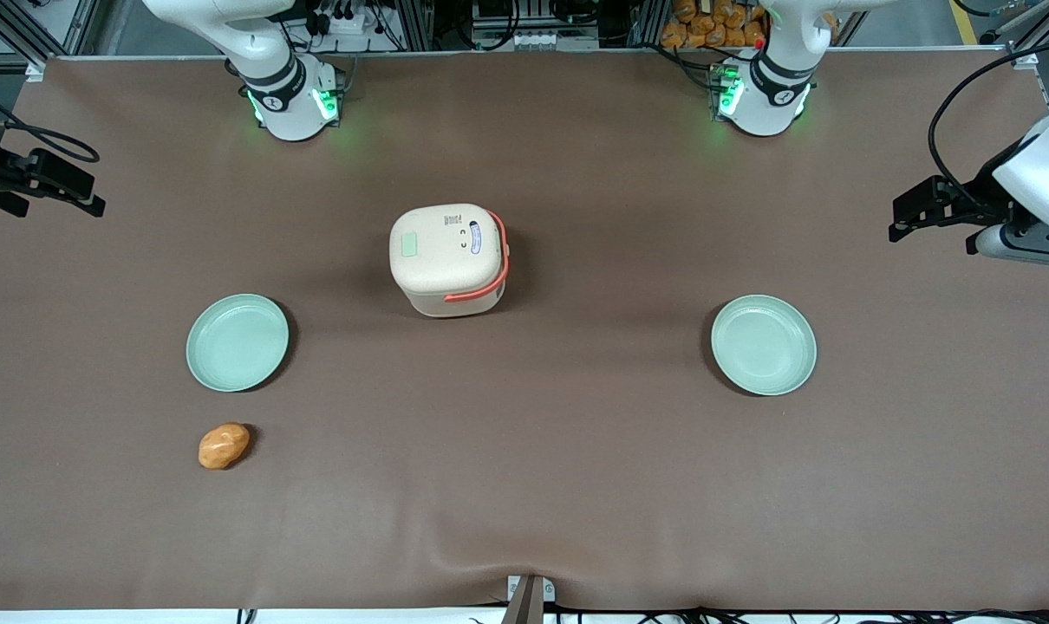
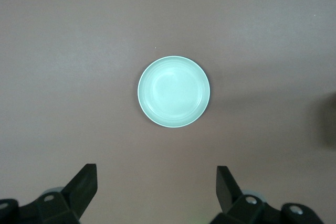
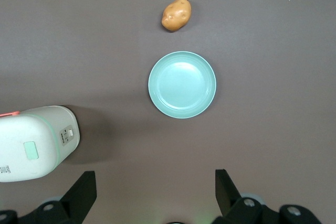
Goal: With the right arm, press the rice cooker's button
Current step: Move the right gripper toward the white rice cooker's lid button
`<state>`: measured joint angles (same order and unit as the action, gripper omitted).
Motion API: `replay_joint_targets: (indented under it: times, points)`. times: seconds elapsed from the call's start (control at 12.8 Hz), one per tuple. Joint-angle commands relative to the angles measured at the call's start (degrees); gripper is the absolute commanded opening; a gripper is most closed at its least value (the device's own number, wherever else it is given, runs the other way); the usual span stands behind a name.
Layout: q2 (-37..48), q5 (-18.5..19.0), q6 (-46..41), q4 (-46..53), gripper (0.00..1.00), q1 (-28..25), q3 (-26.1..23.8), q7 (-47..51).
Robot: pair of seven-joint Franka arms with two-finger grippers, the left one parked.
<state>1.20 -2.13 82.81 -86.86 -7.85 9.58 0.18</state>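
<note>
The rice cooker (image 1: 449, 258) stands mid-table on the brown mat (image 1: 524, 485), lid shut, its button (image 1: 409, 245) facing up. Two green plates (image 1: 237, 341) (image 1: 764, 344) flank it nearer the camera, both bare; a potato (image 1: 224, 445) lies nearer still. The gripper (image 3: 155, 195) hangs high above the table, fingers spread, holding nothing.

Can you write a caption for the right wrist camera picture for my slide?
Open gripper hovers above the table near the rice cooker, green plate and potato.
</note>
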Motion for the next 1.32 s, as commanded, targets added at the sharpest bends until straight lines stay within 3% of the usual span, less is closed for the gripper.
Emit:
replay_joint_targets:
  times: [0.0, 0.23, 0.55, 0.86, 1.09, 1.25]
  points:
    - [-0.06, 0.72, -0.28, 0.46, 1.0, -0.23, 0.0, -0.62]
    - [-0.23, 0.46, -0.28, 0.46, 1.0, -0.15, 0.0, -0.62]
    - [-2.33, -0.32, -0.28, -0.24, 1.0, -4.88, -0.08, 0.26]
    - [-4.27, -1.21, 2.69, -4.1, 0.99, -15.59, -0.17, 4.71]
    - [-6.2, -1.13, 7.35, -7.26, 0.52, -25.08, -0.17, 17.8]
    - [-6.12, -1.13, 12.0, -11.38, 0.43, -28.43, -0.17, 20.56]
